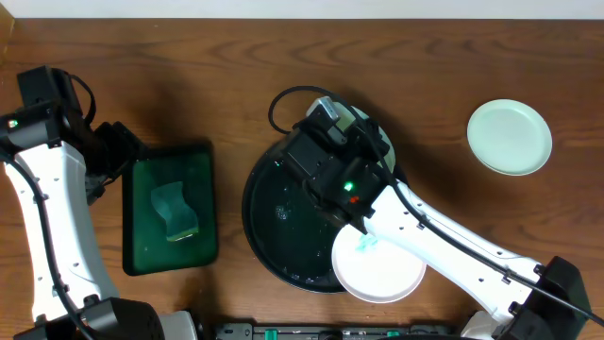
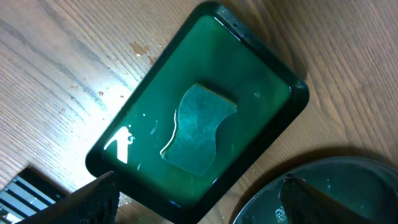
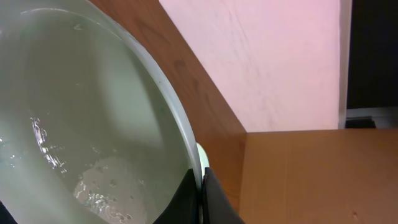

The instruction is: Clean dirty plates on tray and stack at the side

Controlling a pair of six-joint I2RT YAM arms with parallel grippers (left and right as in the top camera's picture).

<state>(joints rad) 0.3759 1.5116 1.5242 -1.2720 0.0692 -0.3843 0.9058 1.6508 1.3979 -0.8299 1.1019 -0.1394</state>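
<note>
- Plate (image 3: 93, 124) sits over the tray's (image 1: 269, 222) far side, rim clamped in the right gripper's (image 3: 201, 186) jaws.
- Left gripper (image 2: 199, 200) hangs left of the tray above the sponge (image 2: 199, 127), jaws wide apart.
- Best next: grab the sponge, keeping the wet plate steady.

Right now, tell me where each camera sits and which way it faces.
Overhead: above the table, facing down on the large round glossy black tray, a white round plate, a mint-green round plate; left arm and right arm show.
Left wrist: facing down at the teal sponge in the rectangular dark green tray; open left gripper at the bottom edge.
Right wrist: facing sideways along a tilted pale plate pinched by the shut right gripper; wall behind.
Shared: overhead and left wrist both show sponge and green tray.
</note>
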